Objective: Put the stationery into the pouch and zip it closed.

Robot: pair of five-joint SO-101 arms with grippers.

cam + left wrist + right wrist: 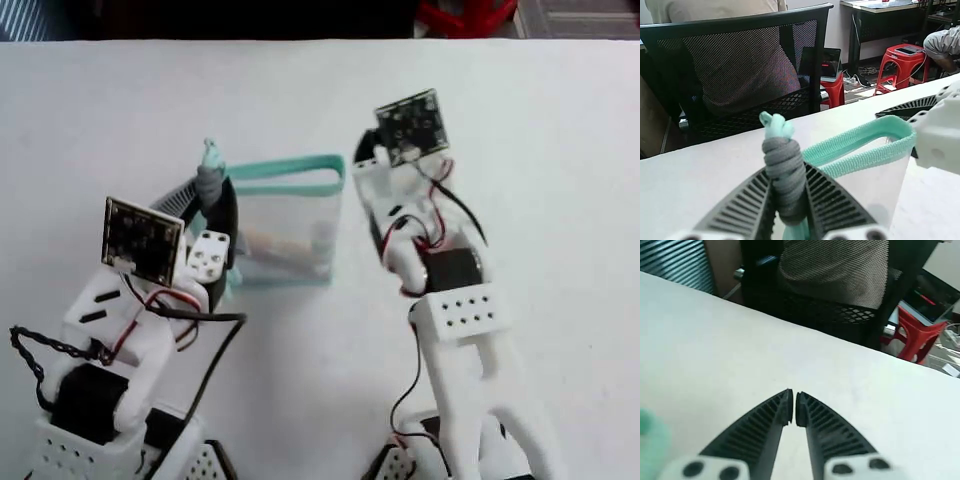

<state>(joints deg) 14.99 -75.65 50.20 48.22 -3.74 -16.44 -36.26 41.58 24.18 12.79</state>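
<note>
Pouch (285, 235): clear sides, teal zip band (285, 172), lying on the white table (540, 150) between the two arms, with stationery (280, 243) inside. The left claw (215, 195) is clamped on the grey cord pull (784, 180) at the pouch's left end. The right claw (793, 402) stands by the right end, jaws together on nothing. The band reads as a flattened loop, so the mouth appears not yet zipped. The step in hand is probably closing the zip. To do it well, the right claw should pin the far end so the pouch cannot slide, and the pull should travel level along the band.
</note>
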